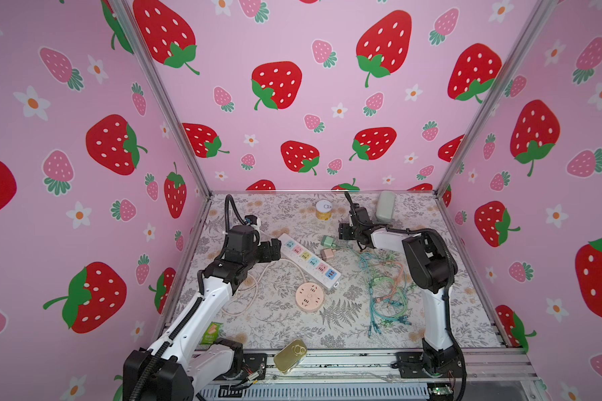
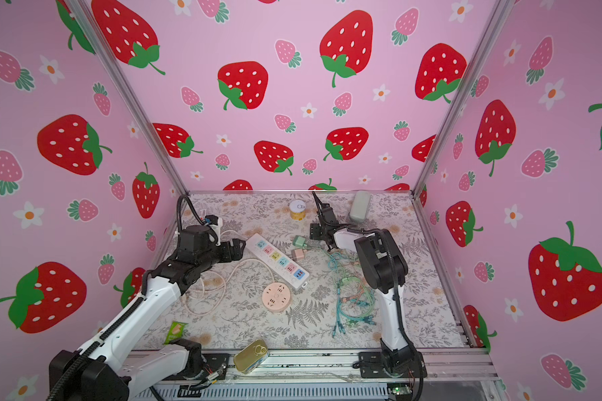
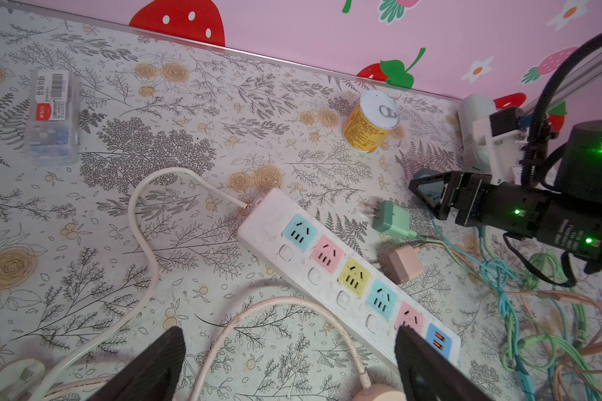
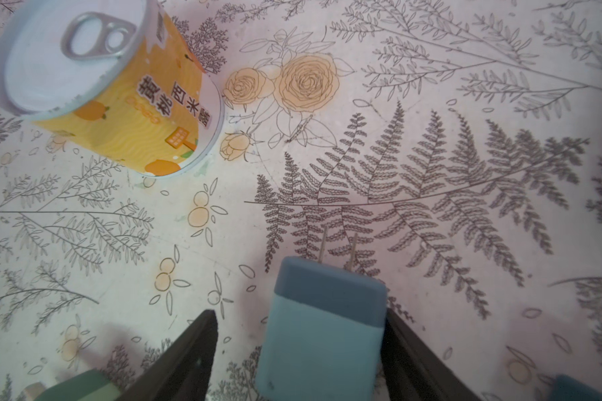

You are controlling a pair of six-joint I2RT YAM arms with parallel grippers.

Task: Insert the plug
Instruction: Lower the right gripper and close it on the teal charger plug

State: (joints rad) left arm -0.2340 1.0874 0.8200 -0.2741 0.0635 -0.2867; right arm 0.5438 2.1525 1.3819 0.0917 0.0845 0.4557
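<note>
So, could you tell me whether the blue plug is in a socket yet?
Out: the plug sits between the right tool's jaws, prongs bare, away from the strip.

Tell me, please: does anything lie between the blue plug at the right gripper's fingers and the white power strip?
Yes. The green plug and the pink plug lie between the blue plug and the power strip, close beside its sockets. The sockets themselves look free.

Surface notes, as I see them remotely.
Blue plug point(image 4: 322, 333): matt plastic, smooth, bare metal prongs. Power strip point(image 3: 348, 274): white plastic, speckled and scuffed. Can point(image 4: 112, 90): dull metal lid, satin printed label. Table cover point(image 4: 431, 104): matt printed sheet. Gold tin point(image 1: 290, 356): glossy metal.
</note>
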